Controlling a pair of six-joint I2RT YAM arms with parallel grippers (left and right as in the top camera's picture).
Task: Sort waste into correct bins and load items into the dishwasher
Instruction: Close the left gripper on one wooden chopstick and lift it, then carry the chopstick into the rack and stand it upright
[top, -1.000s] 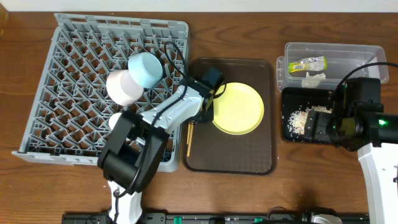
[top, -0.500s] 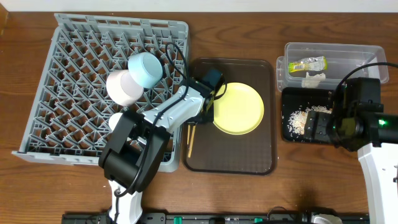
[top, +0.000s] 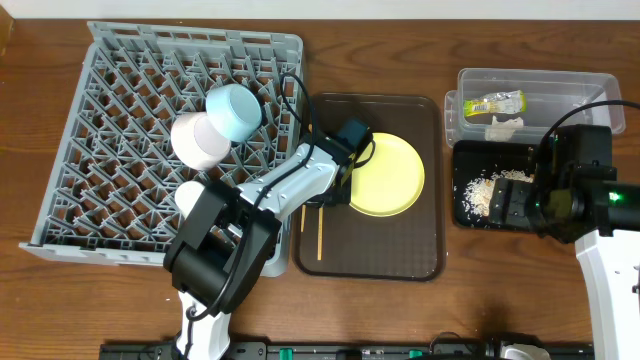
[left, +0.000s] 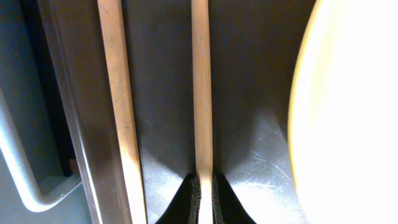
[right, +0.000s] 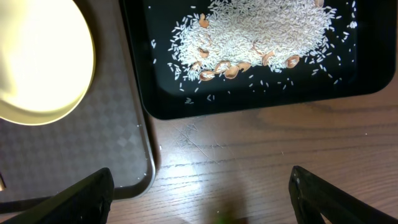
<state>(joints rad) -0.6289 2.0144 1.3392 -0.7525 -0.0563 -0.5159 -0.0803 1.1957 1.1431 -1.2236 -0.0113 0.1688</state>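
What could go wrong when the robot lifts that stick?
The left gripper pinches only one chopstick, so the thin stick might swivel or slip out. The second chopstick lies apart beside it on the brown tray and would probably be left behind. The yellow plate sits close on the other side, so a sideways swing could bump it.

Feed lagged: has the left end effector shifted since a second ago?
Yes. The left end effector slid across the brown tray, away from its rim toward the yellow plate.
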